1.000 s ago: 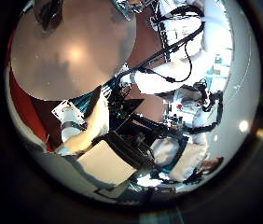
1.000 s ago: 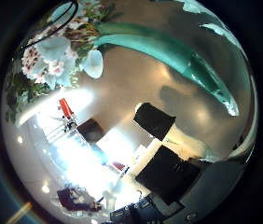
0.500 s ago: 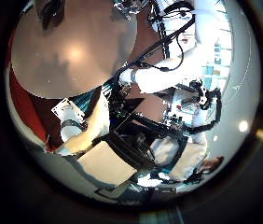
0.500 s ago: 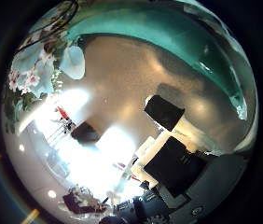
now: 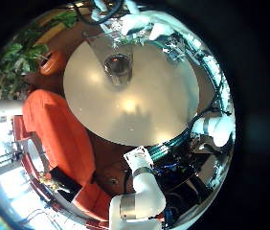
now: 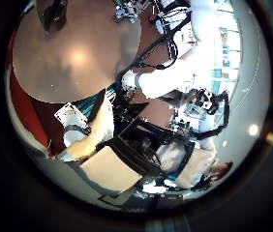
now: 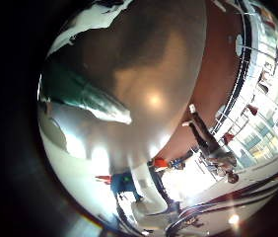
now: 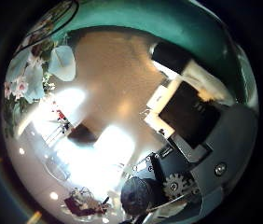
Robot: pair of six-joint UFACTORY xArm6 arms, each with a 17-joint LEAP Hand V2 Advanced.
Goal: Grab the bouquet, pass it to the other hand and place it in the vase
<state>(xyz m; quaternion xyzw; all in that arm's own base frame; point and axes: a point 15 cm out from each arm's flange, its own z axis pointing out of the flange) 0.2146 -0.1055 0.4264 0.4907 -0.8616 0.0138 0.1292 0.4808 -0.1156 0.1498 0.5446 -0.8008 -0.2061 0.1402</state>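
The bouquet lies on the round table. The right thumb side palm view shows its flowers (image 8: 29,75) and its wrapped stem (image 8: 141,19) close by. The right little finger side palm view shows the wrap (image 7: 85,94) flat on the tabletop (image 7: 149,59). My right hand (image 8: 183,103) is just over it, with fingers bent beside the wrap, not around it. The glass vase (image 5: 118,65) stands upright on the table (image 5: 135,105). My left hand (image 6: 98,145) hangs high off the table's side, relaxed and empty.
An armchair (image 5: 63,144) stands beside the table, below my left hand. A potted plant (image 5: 20,53) stands on the floor beyond it. My right arm (image 6: 166,77) reaches over the table edge (image 6: 98,87). Chairs (image 7: 213,143) stand by windows farther off.
My right hand has come down closer to the bouquet: the wrap now sits at its palm's edge and its fingers have bent in. The left hand has barely moved.
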